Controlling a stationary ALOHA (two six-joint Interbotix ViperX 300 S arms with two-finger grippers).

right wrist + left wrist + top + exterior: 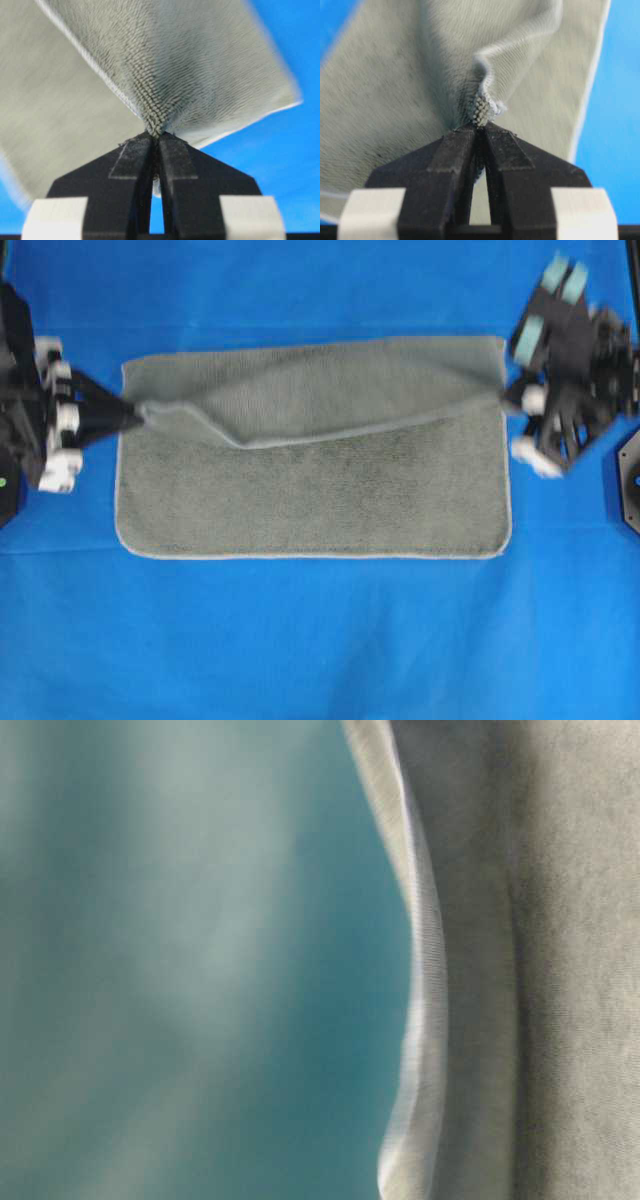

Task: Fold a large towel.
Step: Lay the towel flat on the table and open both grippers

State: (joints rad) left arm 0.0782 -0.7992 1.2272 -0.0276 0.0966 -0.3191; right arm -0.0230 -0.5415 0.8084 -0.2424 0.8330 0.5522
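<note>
The grey-green towel [320, 490] lies spread on the blue table covering [320, 640], its far long edge lifted and drooping forward over the middle. My left gripper [138, 416] is shut on the towel's left end of that lifted edge; its wrist view shows bunched terry cloth [480, 107] pinched between the black jaws [479, 131]. On the right, my right gripper [508, 393] is shut on the other end of the lifted edge, with cloth [165, 65] fanning out from its closed tips [156, 136]. The table-level view shows a blurred blue-teal area with the towel's pale hem [425, 990] as a narrow strip right of the middle.
The blue covering stretches well beyond the towel on every side. A dark fixture [630, 480] sits at the right edge, behind the right arm. The left arm's body [25, 410] stands at the left edge.
</note>
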